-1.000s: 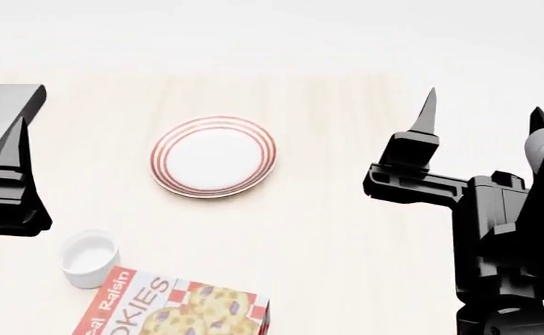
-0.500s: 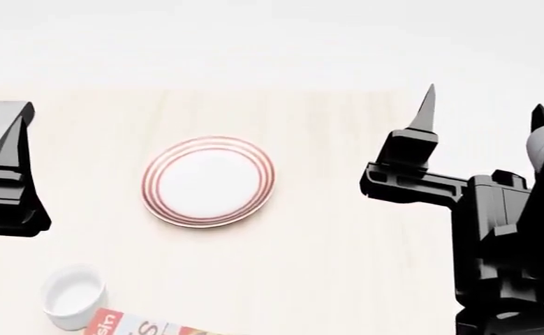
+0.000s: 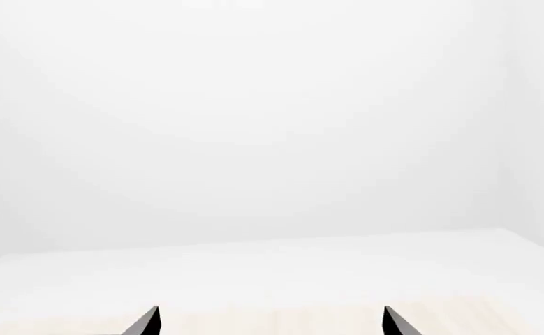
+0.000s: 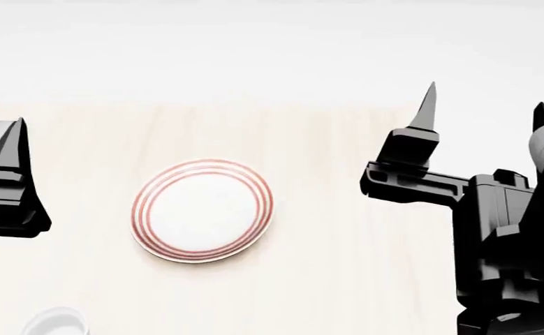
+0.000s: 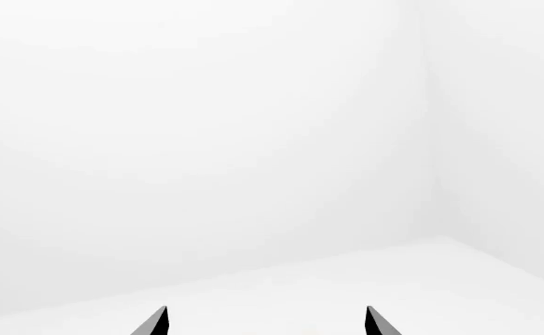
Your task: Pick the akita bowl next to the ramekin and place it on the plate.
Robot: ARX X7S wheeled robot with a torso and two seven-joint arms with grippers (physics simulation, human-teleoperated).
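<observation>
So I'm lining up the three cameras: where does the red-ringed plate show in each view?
Head view: the plate lies left of centre on the wooden table.
Left wrist view: not in it.
Right wrist view: not in it.
Shared landmark: the table's pale edge shows between the left claw tips; the right wrist view shows hardly any.

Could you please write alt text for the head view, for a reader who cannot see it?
A round white plate with thin red rings lies empty on a pale wooden table, between two raised black grippers, left and right. A small white dish peeks in below.
</observation>
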